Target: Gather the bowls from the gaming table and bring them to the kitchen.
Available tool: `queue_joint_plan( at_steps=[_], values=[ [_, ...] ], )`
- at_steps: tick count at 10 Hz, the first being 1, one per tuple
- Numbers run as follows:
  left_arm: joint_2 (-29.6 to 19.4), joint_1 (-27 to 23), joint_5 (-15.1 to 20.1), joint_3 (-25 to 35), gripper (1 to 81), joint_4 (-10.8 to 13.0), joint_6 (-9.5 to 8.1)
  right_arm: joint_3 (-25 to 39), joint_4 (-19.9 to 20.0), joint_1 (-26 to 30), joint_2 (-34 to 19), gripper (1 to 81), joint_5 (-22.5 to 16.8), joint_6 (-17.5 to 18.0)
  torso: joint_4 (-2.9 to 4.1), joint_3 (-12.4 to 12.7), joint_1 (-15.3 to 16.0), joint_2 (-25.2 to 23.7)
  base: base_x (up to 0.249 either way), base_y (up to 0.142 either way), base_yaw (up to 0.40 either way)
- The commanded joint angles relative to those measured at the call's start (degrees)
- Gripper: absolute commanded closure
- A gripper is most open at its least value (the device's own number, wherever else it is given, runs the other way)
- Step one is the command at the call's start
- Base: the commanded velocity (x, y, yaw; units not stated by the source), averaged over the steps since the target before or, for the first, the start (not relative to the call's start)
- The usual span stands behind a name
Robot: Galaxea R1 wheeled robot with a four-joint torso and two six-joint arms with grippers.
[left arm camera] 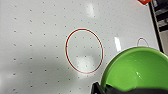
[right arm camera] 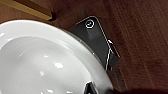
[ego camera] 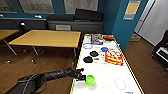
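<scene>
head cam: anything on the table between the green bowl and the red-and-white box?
No. In the head view the white tabletop between the green bowl, at the left gripper, and the red-and-white box is bare.

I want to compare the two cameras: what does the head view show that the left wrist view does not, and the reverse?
Head view alone: the left arm, the red-and-white box, dark round items and a wooden table. Left wrist view alone: the red circle printed on the dotted surface, seen close. Both: the green bowl at the left gripper over the white gaming table.
</scene>
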Motion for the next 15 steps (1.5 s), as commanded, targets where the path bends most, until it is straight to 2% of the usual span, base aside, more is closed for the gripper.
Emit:
queue_joint_plan(
  at_steps=[1,2,5,7,9,11,13,15],
  values=[
    [-20.86,-2.19,-0.82,21.0,81.1,0.13,-1.1,1.8,-1.58,0.45,-2.8,81.1,-4.29,0.16,0.0,0.0,0.02,-0.03,0.0,0.0,0.0],
    [-24.9,0.88,-3.02,23.47,81.1,0.31,-0.83,1.89,-1.85,0.28,-2.63,81.1,-5.01,0.08,0.0,0.0,0.02,-0.03,0.0,0.0,0.0],
    [-33.99,10.99,-8.31,28.85,81.1,5.23,-0.83,1.89,-1.94,-0.08,-2.63,81.1,-5.01,0.08,0.0,0.0,0.0,-0.03,0.0,0.0,0.0],
    [-39.76,18.02,-16.88,29.56,81.1,6.72,-0.66,0.83,-2.02,-0.26,-2.01,81.1,-5.09,-0.01,0.0,0.0,0.0,-0.03,0.0,0.0,0.0],
    [-42.77,25.31,-21.99,29.56,81.1,9.34,-0.14,0.74,-2.02,-0.43,-2.1,81.1,-5.01,-0.01,0.0,0.0,0.0,-0.03,0.0,0.0,0.0],
    [-42.79,34.37,-29.22,26.41,81.1,13.05,-0.13,0.3,-2.02,-0.7,-1.75,81.1,-5.01,-0.01,0.0,0.0,0.0,-0.03,0.0,0.0,0.0],
    [-40.42,41.4,-34.75,20.1,81.1,14.11,-0.05,-0.05,-2.02,-0.78,-1.05,81.1,-5.36,0.08,0.0,0.0,0.0,-0.03,0.0,0.0,0.0],
    [-37.16,45.37,-36.79,14.28,81.1,15.34,-0.04,0.04,-2.02,-0.87,-0.87,81.1,-5.8,-0.01,0.0,0.02,0.0,-0.03,0.0,0.0,0.0]
  ],
)
